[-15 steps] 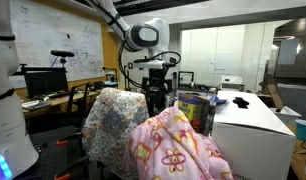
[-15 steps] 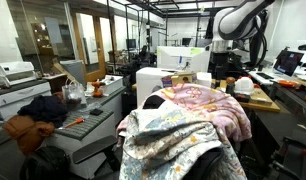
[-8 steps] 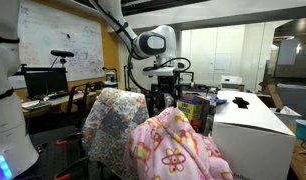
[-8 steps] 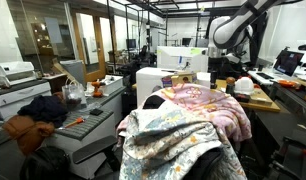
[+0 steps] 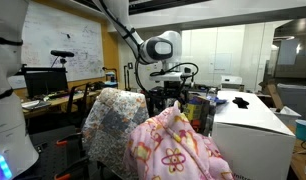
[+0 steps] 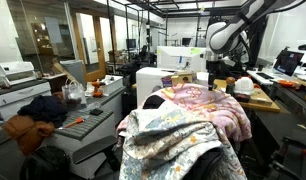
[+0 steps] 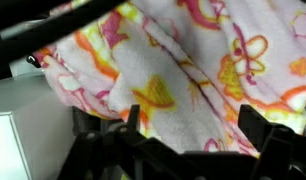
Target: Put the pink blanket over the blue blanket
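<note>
The pink blanket (image 5: 178, 148) with yellow and pink flower patterns is draped in a heap, and in the wrist view the pink blanket (image 7: 193, 60) fills most of the picture. Beside it hangs the mottled grey-blue blue blanket (image 5: 113, 115). In an exterior view the blue blanket (image 6: 178, 140) lies in front and the pink blanket (image 6: 208, 105) behind it. My gripper (image 5: 171, 98) is down on the far edge of the pink blanket, a fold of it between the jaws. The gripper (image 7: 198, 125) is open, its dark fingers (image 7: 263, 125) spread wide with only pink fabric between them. In an exterior view the gripper (image 6: 215, 80) is down on the pink heap.
A white box (image 5: 255, 128) stands right beside the pink blanket; its corner (image 7: 23, 120) shows in the wrist view. A colourful printed box stands behind the blankets. A desk with monitors (image 5: 43, 82) is at the back; a cluttered bench (image 6: 88, 105) and an orange cloth (image 6: 23, 130) flank the blankets.
The arm has swung sideways with the gripper coming down onto the pink blanket. The jaws stayed open. Neither blanket has moved.
</note>
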